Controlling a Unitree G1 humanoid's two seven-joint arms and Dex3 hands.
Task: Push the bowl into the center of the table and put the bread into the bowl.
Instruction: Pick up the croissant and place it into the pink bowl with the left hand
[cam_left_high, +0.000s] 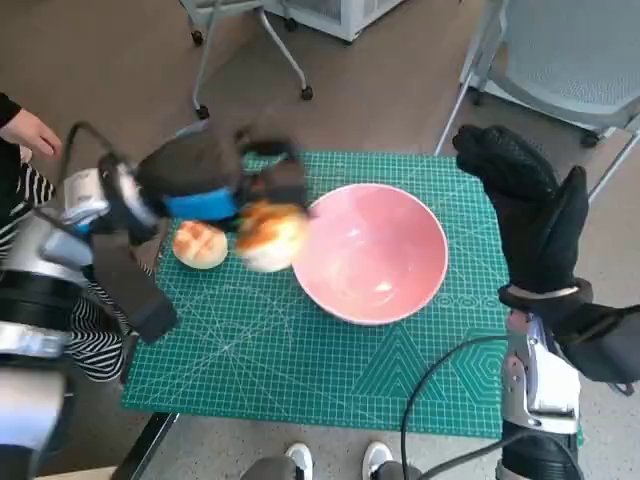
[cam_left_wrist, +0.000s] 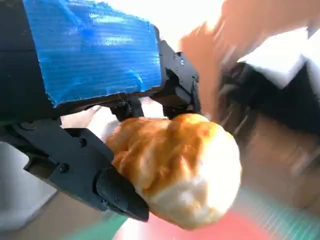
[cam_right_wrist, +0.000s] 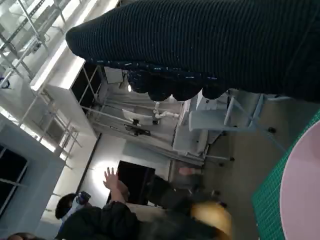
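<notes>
Gripping a bread roll (cam_left_high: 268, 234) at frame centre-left, the left hand (cam_left_high: 205, 180) held it just beside the pink bowl (cam_left_high: 372, 252), whose rim lay immediately to the right, w/ the right hand (cam_left_high: 530, 215) released, raised at right edge.

Held bread (cam_left_high: 268, 234) beside pink bowl (cam_left_high: 370, 252)

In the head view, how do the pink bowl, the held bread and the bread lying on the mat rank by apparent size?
1. Pink bowl, clearly largest.
2. Held bread, in the left hand; blurred and raised nearer the camera, so unsure against the next.
3. Bread on the mat, looks slightly smaller.
</notes>
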